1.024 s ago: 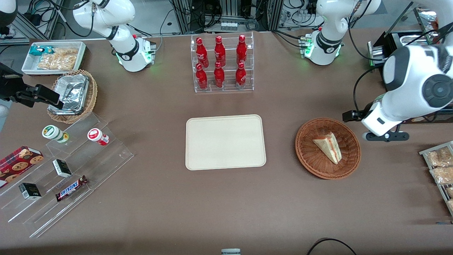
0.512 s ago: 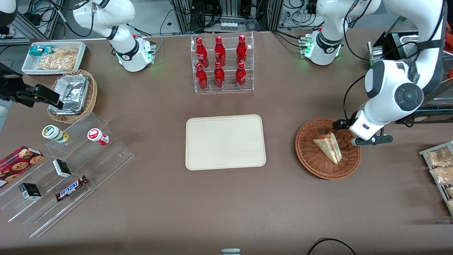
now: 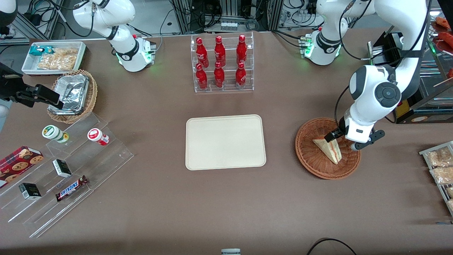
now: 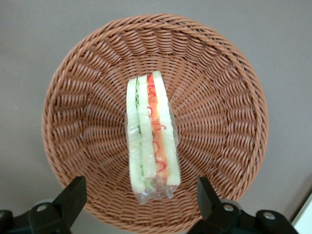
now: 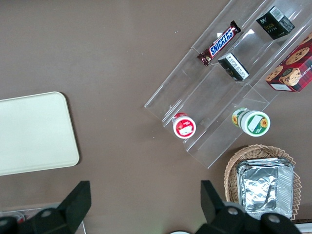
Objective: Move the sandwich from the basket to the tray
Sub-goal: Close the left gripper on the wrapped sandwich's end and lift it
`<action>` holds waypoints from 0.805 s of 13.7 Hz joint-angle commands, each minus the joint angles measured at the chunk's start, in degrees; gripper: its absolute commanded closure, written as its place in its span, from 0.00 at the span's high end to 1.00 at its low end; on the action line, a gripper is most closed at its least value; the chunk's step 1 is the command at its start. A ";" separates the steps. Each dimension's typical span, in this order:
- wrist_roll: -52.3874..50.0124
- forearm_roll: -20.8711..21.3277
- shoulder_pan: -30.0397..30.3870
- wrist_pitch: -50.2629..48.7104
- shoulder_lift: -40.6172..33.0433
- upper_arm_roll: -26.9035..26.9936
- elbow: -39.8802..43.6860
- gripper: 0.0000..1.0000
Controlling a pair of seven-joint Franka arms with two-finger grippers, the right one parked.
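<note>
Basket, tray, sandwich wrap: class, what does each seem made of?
Basket: woven wicker, reddish-brown, visible strands. Tray: likely plastic, smooth matte cream. Sandwich: soft white bread in clear glossy film, probably plastic. The gripper hovers above with open jaws.

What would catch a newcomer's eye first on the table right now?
The rack of red bottles stands out, farther from the front camera than the bare tray. Toward the working arm's end, the hand hovers open over the sandwich in the basket.

Even, bright overhead light, soft shadows, sharp focus, perhaps slight glare on the foil container [image 3: 72,92].
</note>
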 commanded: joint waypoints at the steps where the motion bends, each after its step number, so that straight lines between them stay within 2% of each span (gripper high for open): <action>1: -9.19 0.23 -0.66 3.04 2.89 0.08 0.40 1.00; 8: -9.39 1.64 -0.92 3.04 7.20 0.16 1.97 0.99; 11: -9.65 1.64 -0.83 3.04 8.08 0.25 2.60 0.75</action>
